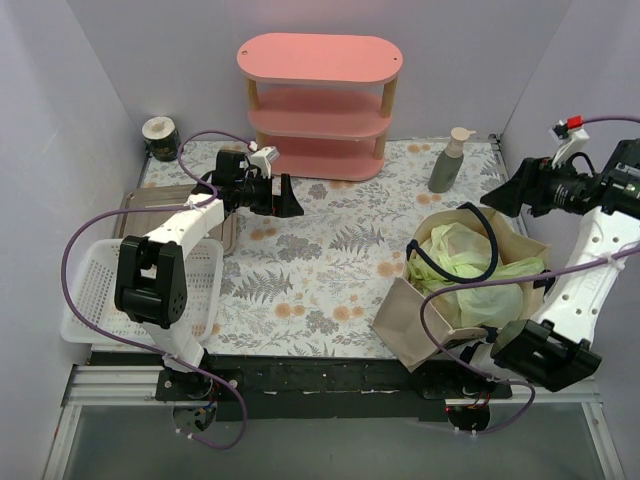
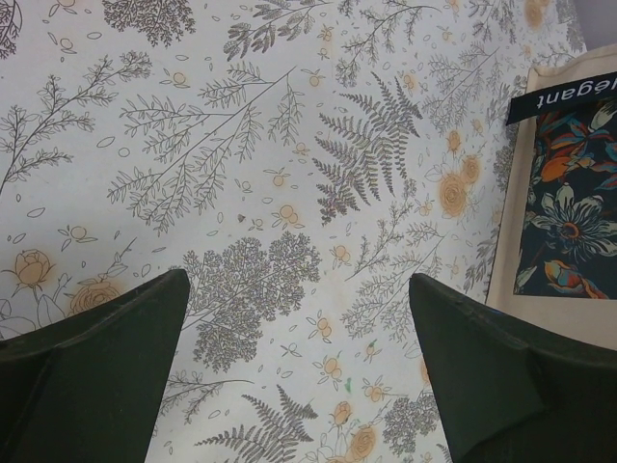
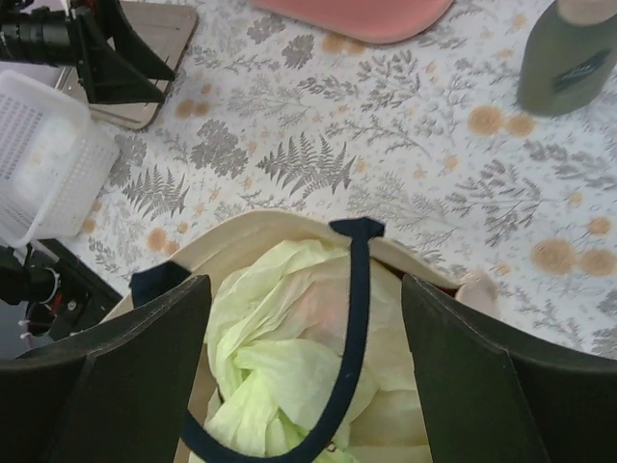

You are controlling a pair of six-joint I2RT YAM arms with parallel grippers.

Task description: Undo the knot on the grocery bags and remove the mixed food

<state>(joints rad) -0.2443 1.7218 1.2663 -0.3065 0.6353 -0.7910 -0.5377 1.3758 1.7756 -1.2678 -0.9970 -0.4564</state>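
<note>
A beige tote (image 1: pixel 408 322) with navy handles (image 3: pixel 352 328) stands at the near right of the table. Its floral side panel (image 2: pixel 569 212) shows in the left wrist view. Inside it lies the crinkly pale yellow-green plastic bag (image 1: pixel 468 262), filling the tote's mouth (image 3: pixel 289 338). A twisted, bunched part, the knot (image 3: pixel 236 400), sits at the bag's near left. The mixed food is hidden in the bag. My right gripper (image 1: pixel 503 195) hangs open above the tote, its jaws wide on either side of the bag (image 3: pixel 304 285). My left gripper (image 1: pixel 290 198) is open over bare tablecloth (image 2: pixel 299 280), far left of the tote.
A white mesh basket (image 1: pixel 95 295) sits at the near left, with a brown tray (image 1: pixel 155 205) behind it. A pink shelf unit (image 1: pixel 320 100) stands at the back, a grey-green pump bottle (image 1: pixel 447 165) to its right, and a dark jar (image 1: pixel 160 138) in the back-left corner.
</note>
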